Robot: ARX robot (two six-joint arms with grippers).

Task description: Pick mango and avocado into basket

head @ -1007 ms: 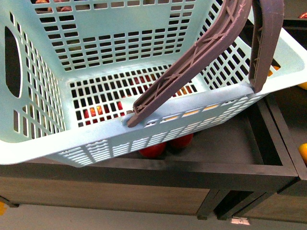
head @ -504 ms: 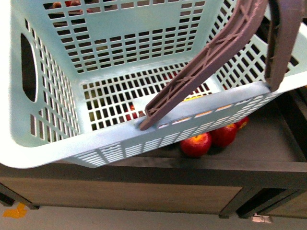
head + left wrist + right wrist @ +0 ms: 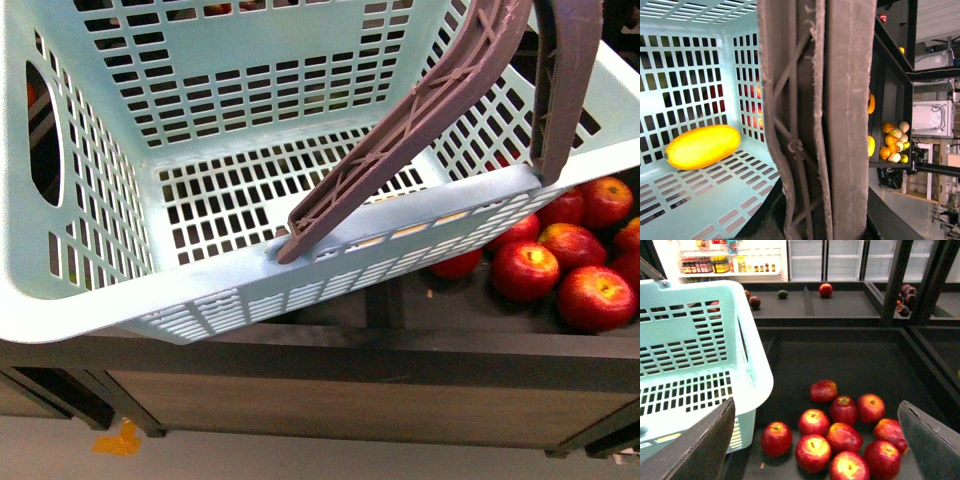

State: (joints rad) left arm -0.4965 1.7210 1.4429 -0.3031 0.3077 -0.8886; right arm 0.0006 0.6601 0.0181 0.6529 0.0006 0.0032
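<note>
The red apples (image 3: 525,270) stayed put while my light turquoise slotted plastic basket (image 3: 100,300) moved left, so with the oval yellow mango (image 3: 702,146) inside, I judge the dark green avocado (image 3: 783,294) on the far shelf (image 3: 840,302) comes next, right claw (image 3: 816,407) spread empty, left claw impossible to tell.

You face black display bins (image 3: 840,360) on a wood-panelled stand (image 3: 330,410) over grey floor (image 3: 250,462); behind them, lit glass-door coolers (image 3: 825,260) and a shelf of bottles (image 3: 725,264).
</note>
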